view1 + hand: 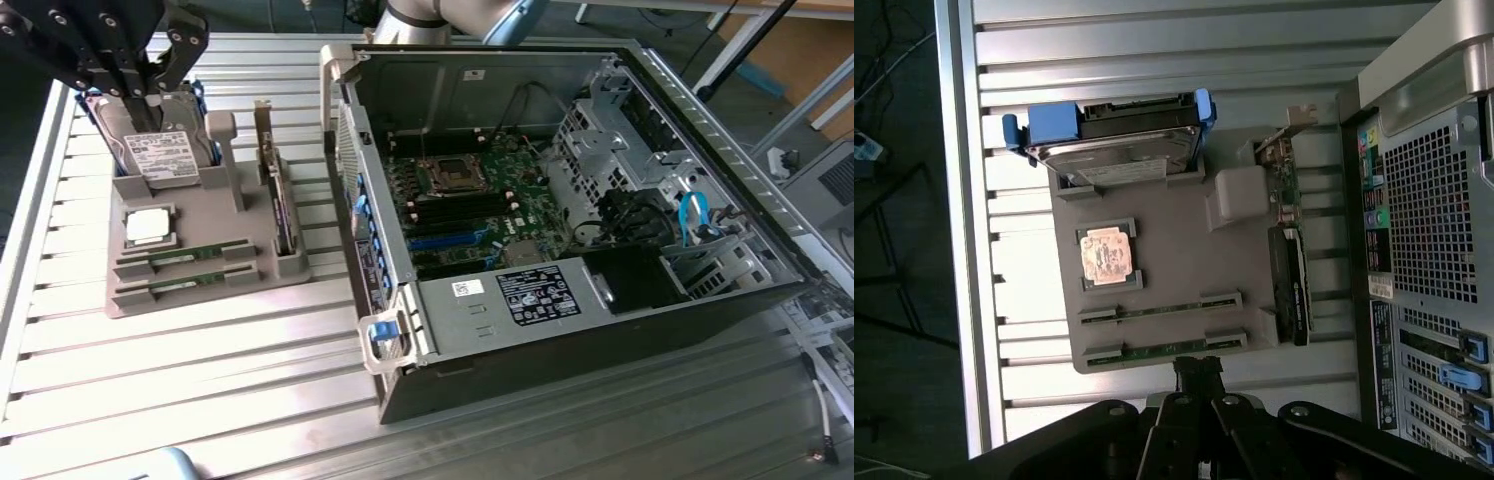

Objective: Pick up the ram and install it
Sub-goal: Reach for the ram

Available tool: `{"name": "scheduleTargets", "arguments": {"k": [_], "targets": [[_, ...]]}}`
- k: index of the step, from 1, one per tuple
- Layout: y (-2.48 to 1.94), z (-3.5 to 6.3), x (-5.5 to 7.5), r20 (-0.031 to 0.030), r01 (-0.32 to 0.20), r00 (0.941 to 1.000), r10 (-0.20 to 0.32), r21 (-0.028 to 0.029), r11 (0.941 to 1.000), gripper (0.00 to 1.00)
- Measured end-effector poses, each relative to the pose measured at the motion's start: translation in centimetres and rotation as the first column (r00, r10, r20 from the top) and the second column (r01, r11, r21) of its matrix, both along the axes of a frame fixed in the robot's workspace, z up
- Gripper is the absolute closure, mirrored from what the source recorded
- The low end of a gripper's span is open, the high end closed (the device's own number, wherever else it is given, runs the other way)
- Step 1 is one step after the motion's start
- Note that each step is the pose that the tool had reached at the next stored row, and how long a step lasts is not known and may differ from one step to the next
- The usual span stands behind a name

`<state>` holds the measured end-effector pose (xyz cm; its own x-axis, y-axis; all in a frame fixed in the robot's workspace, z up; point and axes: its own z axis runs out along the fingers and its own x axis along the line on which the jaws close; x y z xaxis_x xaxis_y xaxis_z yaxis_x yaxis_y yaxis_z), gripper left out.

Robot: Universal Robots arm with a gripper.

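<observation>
Two ram sticks lie in slots of a grey holder (200, 215) on the slatted table: one ram (183, 256) (1159, 309) and its twin (180, 285) (1154, 349) beside it. My gripper (131, 88) (1197, 368) hangs at the exterior view's upper left, above the holder's ram end and well off the table. Its black fingers (1190, 366) are pressed together and hold nothing. In the wrist view the fingertips point toward the holder's edge closest to the twin stick. The open computer case (400, 330) stands to the exterior view's right, its motherboard memory slots (461, 212) exposed.
The holder also carries a hard drive in a blue bracket (1116, 140), a square silver processor (1104, 254) and an upright expansion card (280, 215). The case's side wall (350, 160) rises right beside the holder. Cables and drive cages (667, 215) crowd the case's far side.
</observation>
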<state>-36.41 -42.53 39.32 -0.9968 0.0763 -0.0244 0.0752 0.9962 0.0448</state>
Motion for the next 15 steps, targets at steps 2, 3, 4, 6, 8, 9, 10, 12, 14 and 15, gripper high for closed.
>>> {"name": "scheduleTargets", "arguments": {"k": [2,3,4,6,8,9,10,12,14,15], "targets": [[-0.01,0.00,0.00,0.0000,0.000,1.0000,0.000,0.0000,1.0000,0.89],[-0.01,0.00,0.00,0.0000,0.000,1.0000,0.000,0.0000,1.0000,0.89],[-0.01,0.00,0.00,0.0000,0.000,1.0000,0.000,-0.0001,1.0000,0.89],[-0.01,0.00,0.00,0.0000,0.000,1.0000,0.000,-0.0001,1.0000,0.89],[-0.01,0.00,0.00,0.0000,0.000,1.0000,0.000,0.0000,1.0000,0.89],[-0.01,0.00,0.00,0.0000,-0.001,1.0000,0.001,-0.0001,1.0000,0.89],[-0.01,0.00,0.00,0.0000,-0.001,1.0000,0.001,0.0000,1.0000,0.89],[-0.01,0.00,0.00,0.0000,-0.004,1.0000,0.004,0.0000,1.0000,0.89],[-0.01,0.00,0.00,0.0000,-0.009,1.0000,0.009,-0.0001,1.0000,0.89],[-0.01,0.00,0.00,-0.0001,-0.012,0.9999,0.012,-0.0001,0.9999,0.89]]}}
